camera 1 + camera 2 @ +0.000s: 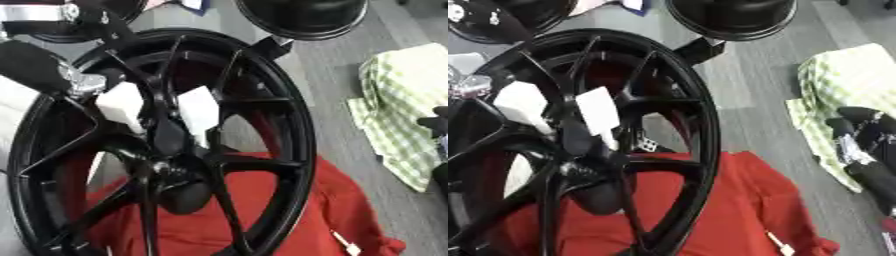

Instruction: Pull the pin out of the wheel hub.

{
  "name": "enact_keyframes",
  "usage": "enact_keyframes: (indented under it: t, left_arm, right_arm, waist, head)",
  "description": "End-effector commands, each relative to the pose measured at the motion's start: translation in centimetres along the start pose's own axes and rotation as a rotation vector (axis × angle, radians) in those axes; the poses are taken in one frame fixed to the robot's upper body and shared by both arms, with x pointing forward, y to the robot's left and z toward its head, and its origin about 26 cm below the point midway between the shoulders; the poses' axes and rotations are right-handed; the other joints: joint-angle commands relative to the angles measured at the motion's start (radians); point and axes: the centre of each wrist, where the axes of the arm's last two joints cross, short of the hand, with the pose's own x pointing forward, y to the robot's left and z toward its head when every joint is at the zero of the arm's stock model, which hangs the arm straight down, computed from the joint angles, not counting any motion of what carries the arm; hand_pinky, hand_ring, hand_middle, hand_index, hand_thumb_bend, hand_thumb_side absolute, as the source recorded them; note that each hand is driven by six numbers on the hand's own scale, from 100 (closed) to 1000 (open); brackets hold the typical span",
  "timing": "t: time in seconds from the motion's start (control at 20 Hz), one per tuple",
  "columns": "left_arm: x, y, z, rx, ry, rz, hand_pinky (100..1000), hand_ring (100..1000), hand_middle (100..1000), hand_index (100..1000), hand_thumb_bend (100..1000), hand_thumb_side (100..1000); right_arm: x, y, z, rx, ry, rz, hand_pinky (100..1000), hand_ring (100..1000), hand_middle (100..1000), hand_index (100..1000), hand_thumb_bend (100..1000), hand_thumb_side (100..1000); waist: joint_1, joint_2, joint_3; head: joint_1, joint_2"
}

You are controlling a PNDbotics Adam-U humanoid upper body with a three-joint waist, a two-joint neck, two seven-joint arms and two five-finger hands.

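At the middle of the tilted black multi-spoke alloy wheel (262, 130) is the black wheel hub (166, 165), where the thin spokes meet. I cannot make out the pin itself: much around the hub is black on black. Only a dark rounded shape (179, 197) shows just under it. I judge that the pin's long axis runs along the hub's axis, so it points out of the wheel face towards the camera and a little upward. The pull would have to go that way.

Two white pegs with block-like heads sit on the spokes just above the hub. Nothing is written on them that I can read.

The black left arm with its silver wrist joint (83, 82) comes in from the upper left and reaches the spokes above the hub, so it is clearly the nearer one. Beyond the wrist I cannot separate this arm's end from the spokes, so I cannot tell whether it is released or grasping.

The wheel stands on a red cloth (289, 200), which carries a small white tag (347, 246), not readable. The black right hand (866, 150) lies well apart at the right, on a green-and-white checked cloth (842, 75). Its state I cannot tell.
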Motion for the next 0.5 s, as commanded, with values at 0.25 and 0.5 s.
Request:
enact_keyframes:
  t: [0.25,0.5]
  left_arm:
    - [-0.18,1.18,0.74,-0.102,-0.032,-0.03,941,913,876,935,411,821]
    - [-0.26,1.11,0.8,-0.11,-0.083,-0.066,940,918,879,935,377,751]
  right_arm:
    - [0.64,0.02,-0.33,0.006,-0.019,0.006,881,714,537,694,115,263]
    - [0.64,0.1,-0.37,0.008,-0.018,0.001,881,711,534,692,113,265]
  waist:
    - [-0.001,-0.01,0.001]
    - [-0.002,-0.01,0.001]
  head:
    - [0.005,-0.014]
    - [0.006,-0.015]
